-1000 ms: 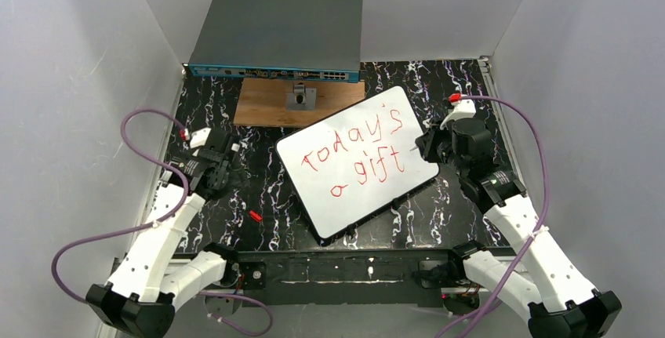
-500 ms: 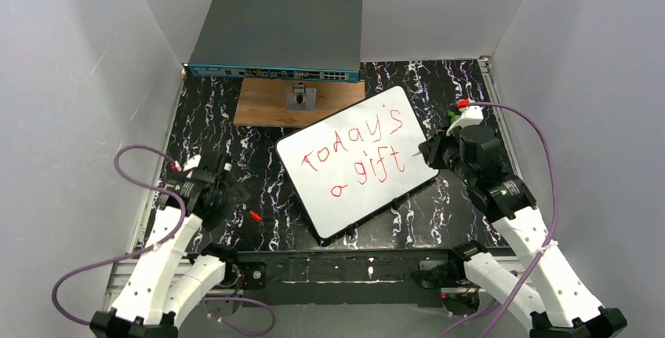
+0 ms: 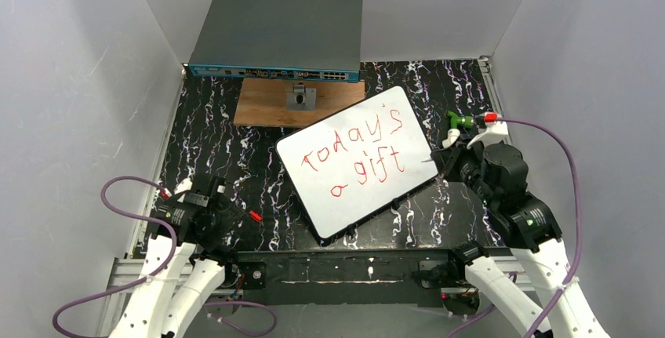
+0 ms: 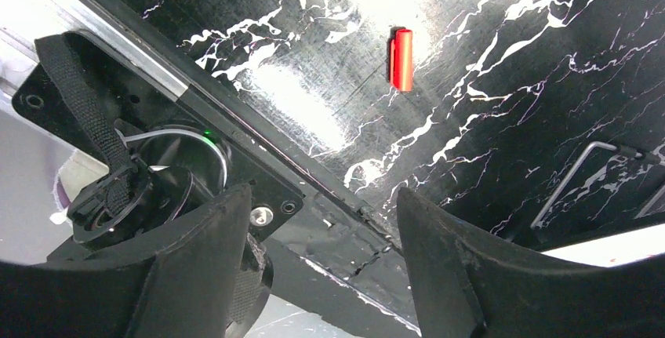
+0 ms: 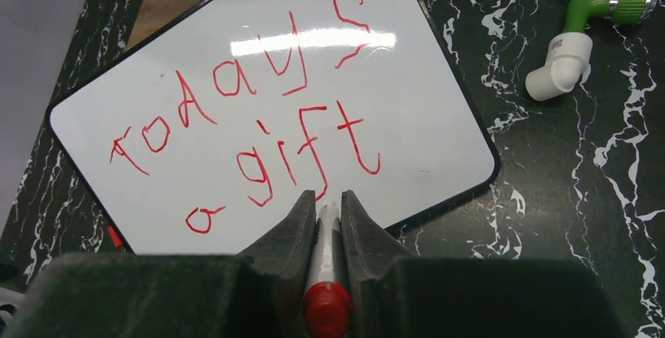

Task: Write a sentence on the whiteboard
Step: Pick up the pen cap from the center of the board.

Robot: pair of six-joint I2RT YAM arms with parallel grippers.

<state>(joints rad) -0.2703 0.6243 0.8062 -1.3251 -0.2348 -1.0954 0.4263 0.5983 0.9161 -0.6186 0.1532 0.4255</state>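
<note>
Top view of the black marbled surface. The whiteboard lies flat at centre, skewed so that its long axis runs from 8 o'clock to 2 o'clock. It bears the red handwriting "today's gift" and a small loop below the first word.

At 3 o'clock of the board, the right end effector is clenched on a marker (red butt toward the wrist camera). The tip points at the board's edge; it does not touch the board.

At 8 o'clock, well apart from the board, the left end effector is released and holds nothing, its fingers spread above the surface's near edge. A red cap lies on the surface between it and the board.

A green-and-white pipe fitting rests near the board's 2 o'clock corner. A wooden plate sits at 11 o'clock just beside the board, and a grey network switch stands beyond the plate.
</note>
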